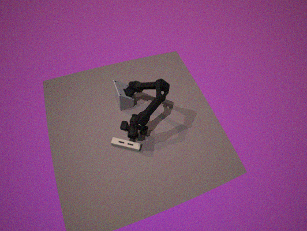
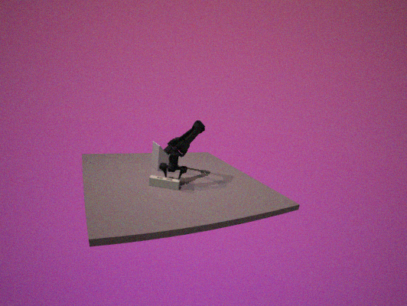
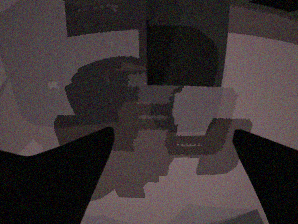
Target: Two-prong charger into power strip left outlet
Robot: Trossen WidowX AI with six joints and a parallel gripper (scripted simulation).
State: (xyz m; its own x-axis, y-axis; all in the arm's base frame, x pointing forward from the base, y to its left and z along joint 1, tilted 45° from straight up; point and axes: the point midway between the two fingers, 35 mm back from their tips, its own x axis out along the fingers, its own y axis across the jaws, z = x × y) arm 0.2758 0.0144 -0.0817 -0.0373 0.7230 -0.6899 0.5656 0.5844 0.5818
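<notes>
The white power strip [image 1: 126, 146] [image 2: 164, 183] lies on the table with two dark outlets in its top. My gripper [image 1: 133, 136] [image 2: 173, 177] [image 3: 174, 135] is open and points down at the back side of the strip, towards its right half. In the wrist view a dark block, apparently the charger [image 3: 182, 57], stands beyond the fingertips, a little right of the middle of the gap. Nothing is between the fingers. The prongs cannot be made out. In the top and exterior views the arm and strip largely hide the charger.
A grey upright panel [image 1: 126, 102] [image 2: 156, 157] stands at the arm's base, behind the strip. The arm [image 1: 151, 107] [image 2: 187, 138] arches over from there. Its shadows fall on the table [image 1: 86, 179] [image 2: 126, 214] to the right and darken the wrist view.
</notes>
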